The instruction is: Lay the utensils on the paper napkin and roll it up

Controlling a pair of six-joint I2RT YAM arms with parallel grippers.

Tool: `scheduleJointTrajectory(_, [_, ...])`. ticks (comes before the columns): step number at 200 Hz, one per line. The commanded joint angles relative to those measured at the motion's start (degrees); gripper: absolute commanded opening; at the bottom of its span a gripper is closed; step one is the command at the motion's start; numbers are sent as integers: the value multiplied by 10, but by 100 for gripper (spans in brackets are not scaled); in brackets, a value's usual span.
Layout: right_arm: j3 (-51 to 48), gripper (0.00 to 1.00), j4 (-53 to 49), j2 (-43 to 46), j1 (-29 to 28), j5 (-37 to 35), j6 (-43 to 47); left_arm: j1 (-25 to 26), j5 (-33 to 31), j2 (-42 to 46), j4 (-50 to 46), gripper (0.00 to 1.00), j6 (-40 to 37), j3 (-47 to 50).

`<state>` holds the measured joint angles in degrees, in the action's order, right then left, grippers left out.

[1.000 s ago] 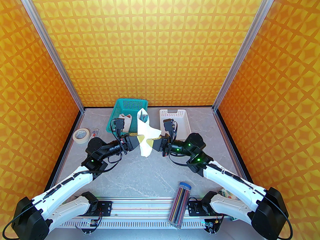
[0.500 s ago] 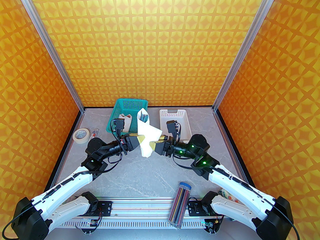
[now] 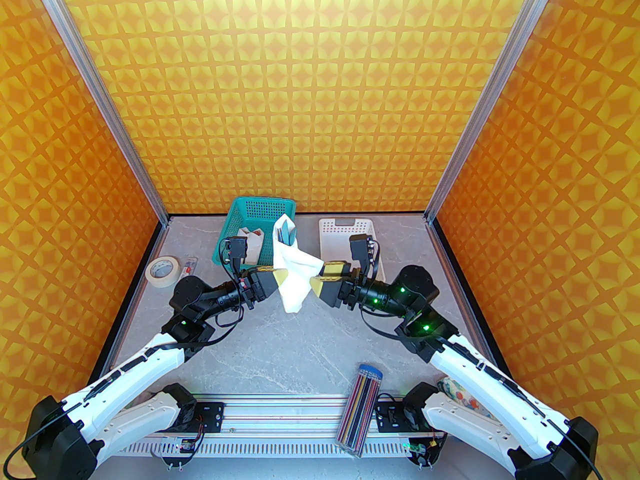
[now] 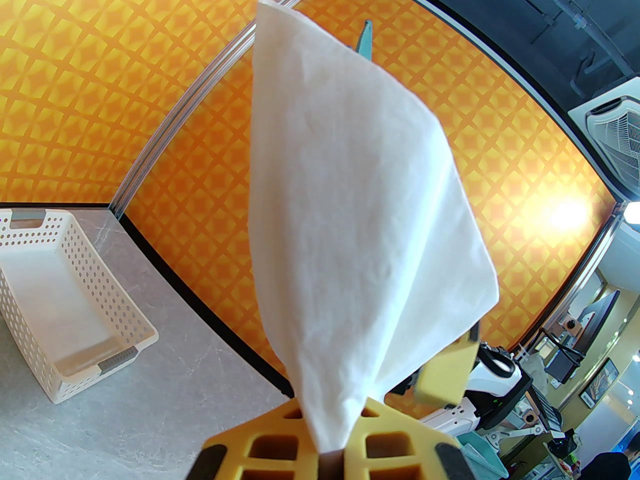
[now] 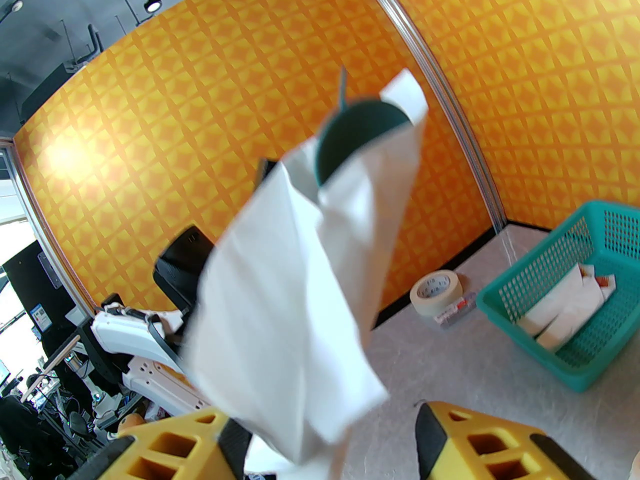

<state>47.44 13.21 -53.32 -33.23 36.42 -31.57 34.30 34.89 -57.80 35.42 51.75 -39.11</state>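
Observation:
The paper napkin (image 3: 294, 270) is wrapped into a loose white cone and held upright above the table. My left gripper (image 3: 280, 277) is shut on its lower end; the left wrist view shows the napkin (image 4: 360, 208) pinched between the yellow fingers (image 4: 250, 450). The dark teal utensils (image 3: 286, 230) poke out of the top, with a tip (image 4: 365, 40) and the spoon bowl (image 5: 350, 135) showing. My right gripper (image 3: 320, 276) stands open just right of the bundle. In the right wrist view the napkin (image 5: 310, 278) hangs loose between its spread fingers (image 5: 480, 443).
A teal basket (image 3: 235, 220) with white red-tipped bundles (image 3: 251, 233) stands behind the left gripper. A white basket (image 3: 372, 248) is at the back right. A masking tape roll (image 3: 161, 270) lies at the left, and a clear pencil case (image 3: 361, 408) at the near edge.
My right arm has drawn back to the right, its gripper coming off the napkin bundle. The left gripper has kept the bundle in place; the bundle tilted slightly.

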Motion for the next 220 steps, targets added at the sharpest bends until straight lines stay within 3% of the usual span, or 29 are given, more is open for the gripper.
scheduleJointTrajectory(1, [23,60,-9,-6,2,6,16,3,-11,10,15,0,-13,0])
scheduleJointTrajectory(22, [15,59,-3,-13,2,8,11,2,-13,8,15,0,-13,0])
scheduleJointTrajectory(36, [15,54,-6,-16,2,12,13,3,-16,8,14,0,-14,1])
scheduleJointTrajectory(68, [18,25,-22,-9,2,-6,19,3,-21,12,5,0,-18,1])
scheduleJointTrajectory(107, [33,4,-76,-6,3,-45,43,3,-23,17,-1,0,-21,3])
scheduleJointTrajectory(168, [61,0,-97,-50,10,-77,49,3,-22,26,3,0,-17,8])
scheduleJointTrajectory(220, [72,3,-61,-91,16,-62,38,3,-21,29,27,0,-4,17])
